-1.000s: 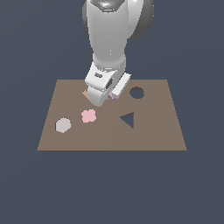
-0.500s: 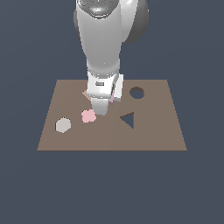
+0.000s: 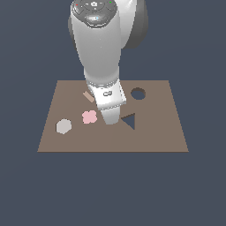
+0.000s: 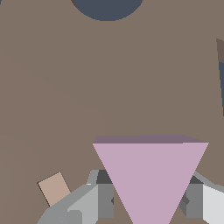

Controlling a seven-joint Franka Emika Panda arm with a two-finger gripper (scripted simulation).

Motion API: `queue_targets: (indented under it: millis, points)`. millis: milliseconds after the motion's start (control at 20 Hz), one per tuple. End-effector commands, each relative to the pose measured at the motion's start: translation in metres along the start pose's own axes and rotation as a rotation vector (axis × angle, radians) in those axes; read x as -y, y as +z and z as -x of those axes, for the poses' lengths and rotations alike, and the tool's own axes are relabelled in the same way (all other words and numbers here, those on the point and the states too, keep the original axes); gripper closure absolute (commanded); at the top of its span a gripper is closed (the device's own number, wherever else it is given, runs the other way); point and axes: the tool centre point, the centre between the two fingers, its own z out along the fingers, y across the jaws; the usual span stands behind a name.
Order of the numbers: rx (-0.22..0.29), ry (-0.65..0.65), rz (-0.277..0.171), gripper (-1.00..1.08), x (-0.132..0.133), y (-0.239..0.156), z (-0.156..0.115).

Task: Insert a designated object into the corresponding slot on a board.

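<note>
In the wrist view the lilac triangle (image 4: pixel 151 179) fills the space between my gripper's (image 4: pixel 148 200) grey fingers (image 4: pixel 104 199), which are shut on its sides. It hangs above the brown board (image 3: pixel 154 132). In the exterior view the hand (image 3: pixel 110 115) stands over the board just to the exterior view's left of the dark triangular slot (image 3: pixel 129 120), and it hides the triangle. A sliver of the slot (image 4: pixel 222 87) shows at the wrist view's edge.
The dark round hole (image 3: pixel 138 93) (image 4: pixel 107 8) lies beyond the slot. A pink flower piece (image 3: pixel 89 116), a grey hexagon (image 3: pixel 64 126) and a tan piece (image 3: pixel 88 96) (image 4: pixel 54 188) lie on the board's left part in the exterior view.
The arm has straightened and the hand has moved from near the tan piece toward the board's front, coming close beside the triangular slot.
</note>
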Motion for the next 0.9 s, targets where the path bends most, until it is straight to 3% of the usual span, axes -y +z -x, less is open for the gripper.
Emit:
queue_targets:
  millis: [0,850]
  points:
    - [0.0,-0.104,0.0,1.08,-0.008,-0.001,0.001]
    - [0.0,-0.818,0.001,1.08,-0.062,-0.003,-0.013]
